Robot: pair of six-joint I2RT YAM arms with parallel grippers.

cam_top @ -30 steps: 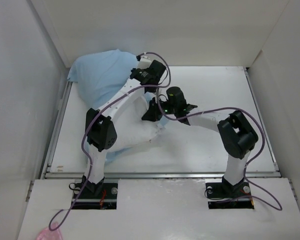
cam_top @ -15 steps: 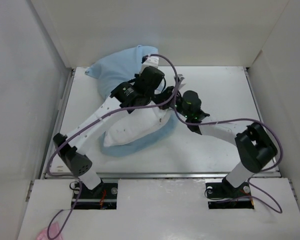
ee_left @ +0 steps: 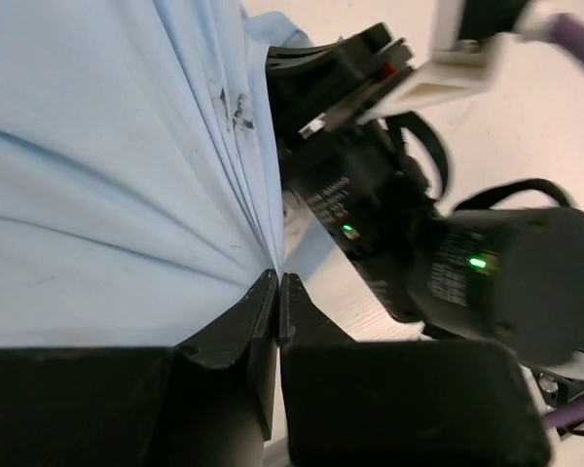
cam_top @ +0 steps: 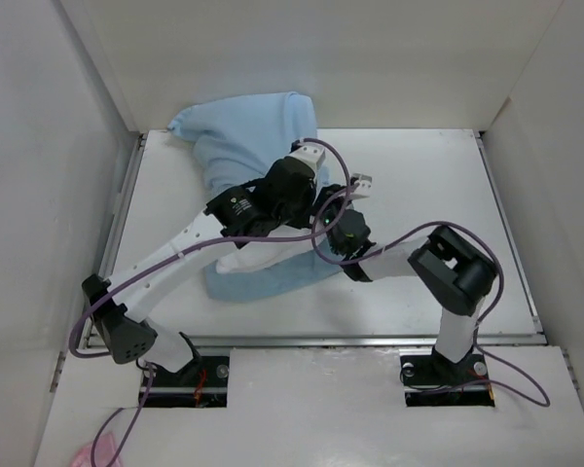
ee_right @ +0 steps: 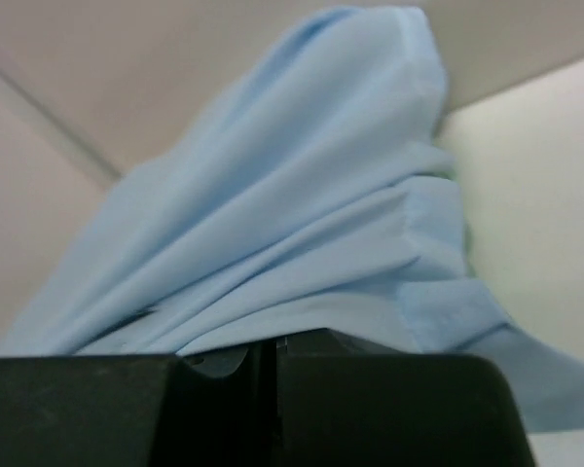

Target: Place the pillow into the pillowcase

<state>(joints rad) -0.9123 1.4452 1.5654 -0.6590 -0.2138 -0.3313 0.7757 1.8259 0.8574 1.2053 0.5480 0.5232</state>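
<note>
While top view has the pillowcase [cam_top: 243, 131] heaped from the tabletop's [cam_top: 419, 175] back-left corner to ctr, the pillow [cam_top: 245, 260] pokes out white: you're prob. partway.

Left wrist: left gripper [ee_left: 278, 292] pinched on pillowcase fabric.

Right wrist: right gripper [ee_right: 270, 342] clamped on it too.

Left arm [cam_top: 175, 258] reaches long toward the middle; right arm [cam_top: 453, 277] folds in beside it; left gripper [ee_left: 277, 292] and right gripper [ee_right: 270, 347] both pinch the pillowcase [cam_top: 243, 131].
</note>
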